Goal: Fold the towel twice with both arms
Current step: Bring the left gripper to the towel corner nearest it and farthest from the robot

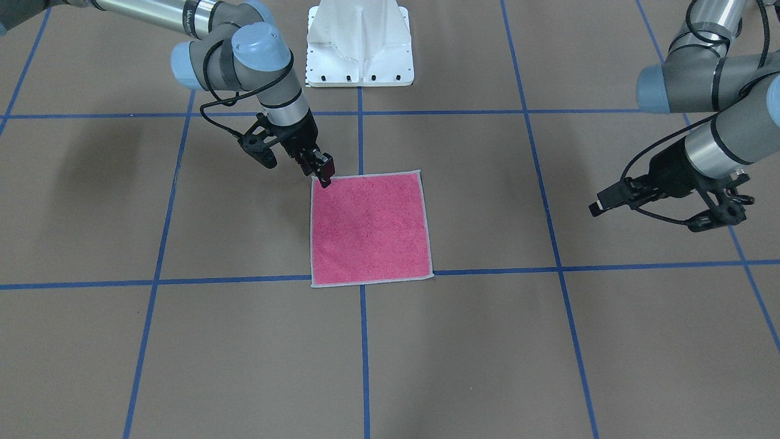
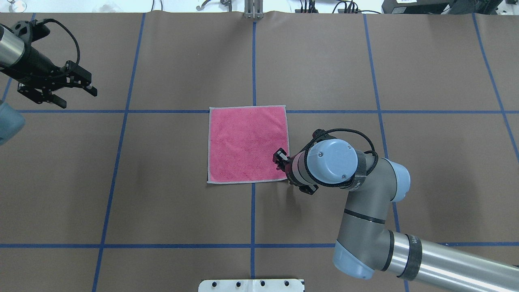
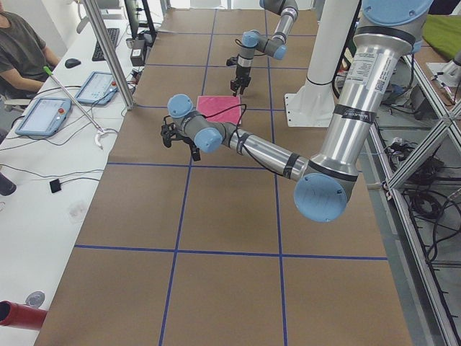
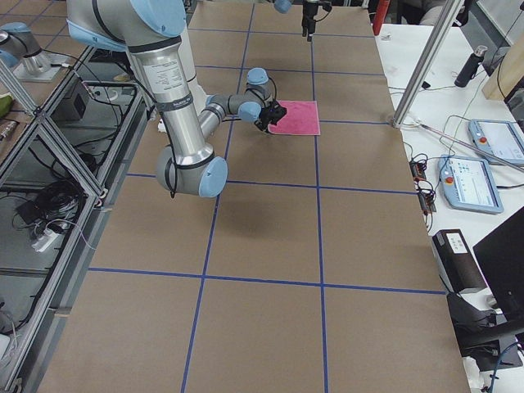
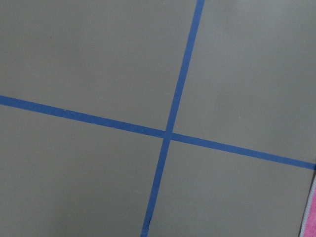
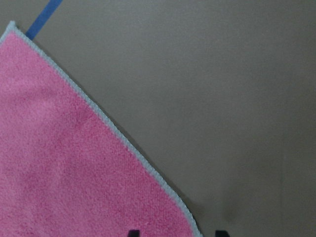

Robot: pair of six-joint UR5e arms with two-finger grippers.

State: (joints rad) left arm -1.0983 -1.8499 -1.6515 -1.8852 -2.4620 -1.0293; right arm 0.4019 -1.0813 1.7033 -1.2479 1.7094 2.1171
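The towel (image 2: 247, 144) lies flat, pink face up, in the middle of the table (image 2: 162, 202). It straddles the centre tape line, and its far edge runs along a cross line. We judge it light, soft and quite limp: it will sag wherever it is not held, and a one-sided lift would likely skew the fold. The terry pile should give the pads good purchase, and nothing here can break. The stitched border at the corners looks like the best place to pinch. For a clean first fold we would take two corners of the same edge, one per arm.

The right gripper (image 1: 325, 174) is down at the corner nearest the robot on its own side. The left gripper (image 2: 77, 91) hangs well apart from the cloth over bare table, its fingers apparently spread and holding nothing.

The overhead view hides the right fingertips under the wrist joint. The right wrist view settles it: two dark tips stand moderately parted, one over pink and one over bare table, with the hem running between them (no pinch made yet, as far as we can see). The left wrist view offers only a tape crossing and a pink sliver at its edge.
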